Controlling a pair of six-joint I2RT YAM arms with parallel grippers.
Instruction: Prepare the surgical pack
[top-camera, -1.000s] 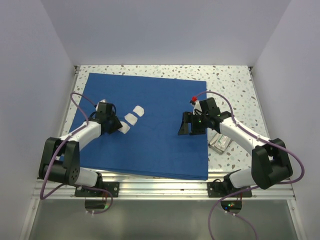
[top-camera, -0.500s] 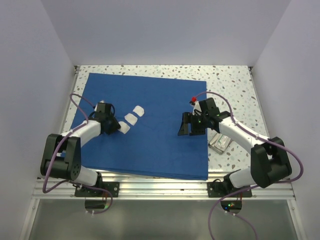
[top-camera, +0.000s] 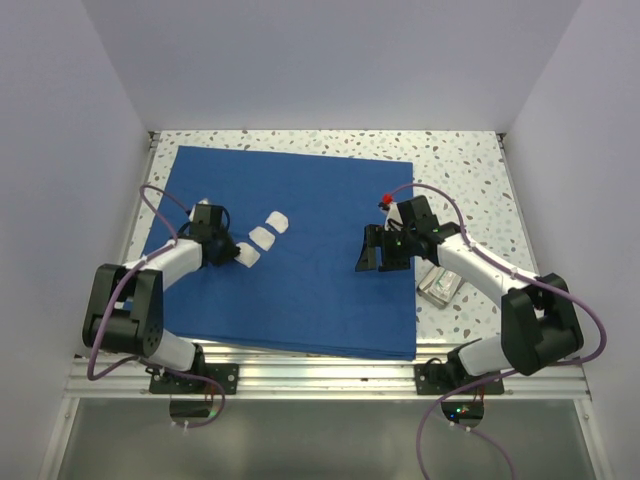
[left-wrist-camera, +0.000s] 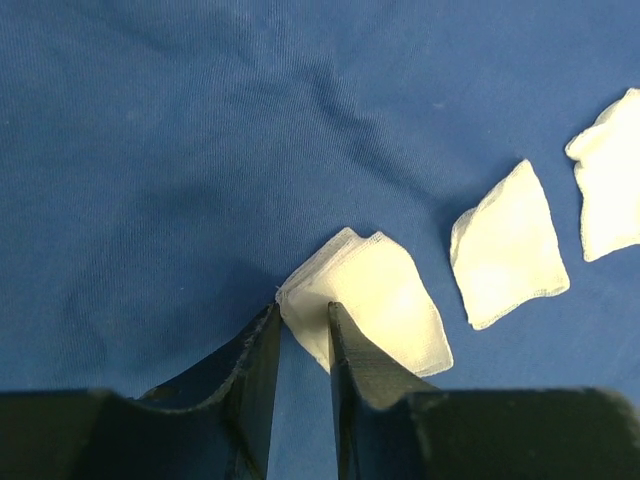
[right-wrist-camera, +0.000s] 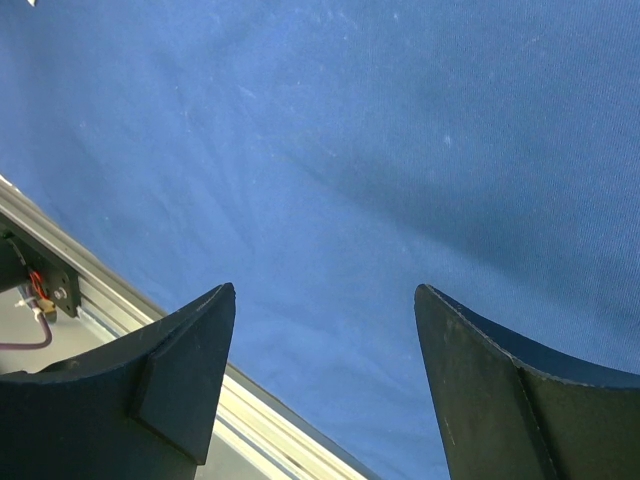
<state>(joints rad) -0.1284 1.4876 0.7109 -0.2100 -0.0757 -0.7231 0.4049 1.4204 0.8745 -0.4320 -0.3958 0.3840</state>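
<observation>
— how did the blue drape (top-camera: 300, 270) lie?
— flat on the counter (top-camera: 460, 160), long axis left to right. three gauze squares (top-camera: 262, 238) sat on its left part in a slanted row.
— and the tools?
— the left tool (left-wrist-camera: 303, 315) stood narrow around a corner of the nearest gauze square (left-wrist-camera: 375, 300), which pointed at it; i couldn't tell if it pinched. the right tool (right-wrist-camera: 322, 292) gaped wide over the drape.

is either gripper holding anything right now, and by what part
Right gripper: nothing, jaws open over the drape. Left gripper has fingers either side of a corner of the nearest gauze square; whether it is pinched cannot be told.
</observation>
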